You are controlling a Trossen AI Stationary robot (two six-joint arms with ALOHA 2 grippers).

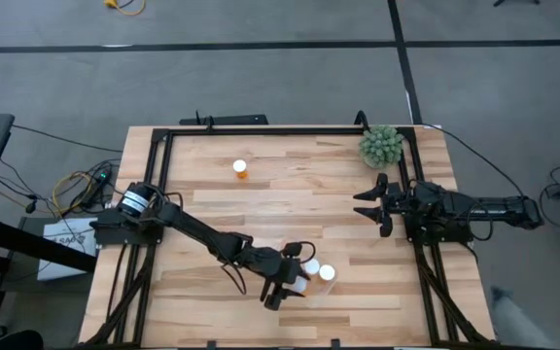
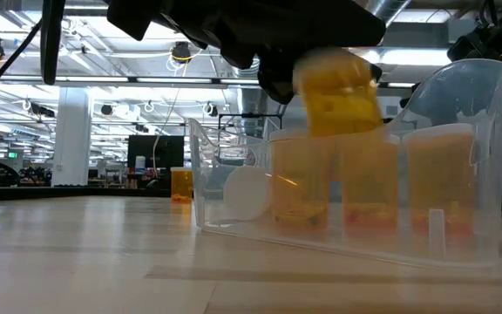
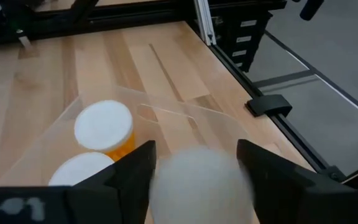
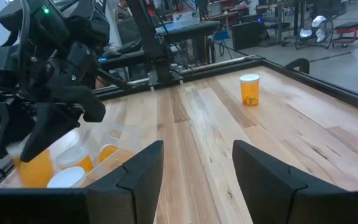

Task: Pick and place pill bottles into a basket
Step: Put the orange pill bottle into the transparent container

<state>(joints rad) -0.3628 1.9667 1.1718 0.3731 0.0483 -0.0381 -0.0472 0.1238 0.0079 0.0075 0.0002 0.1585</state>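
My left gripper point(image 1: 282, 292) hangs over the clear basket point(image 2: 460, 131) near the table's near edge, fingers spread. An orange pill bottle point(image 2: 338, 96) shows blurred just below it, above the basket. Its white cap point(image 3: 201, 186) is blurred between the fingers. Other bottles stand upright on the basket's floor point(image 3: 103, 124), point(image 2: 443, 174). One more bottle point(image 1: 240, 168) stands alone on its base on the table, far left of centre. My right gripper point(image 1: 375, 204) waits open and empty at the right. My left gripper points down over the basket, and the bottle's white cap point(image 3: 185, 180) lies between its two fingers point(image 3: 135, 171). The bottle is tilted and clear of the basket's floor. It is blurred while the fingers are sharp. I cannot tell whether the fingers touch it.
A green spiky plant ball point(image 1: 381, 146) sits at the far right corner. A black metal frame point(image 1: 261, 131) runs round the tabletop. Bare wood lies between the lone bottle and the basket.
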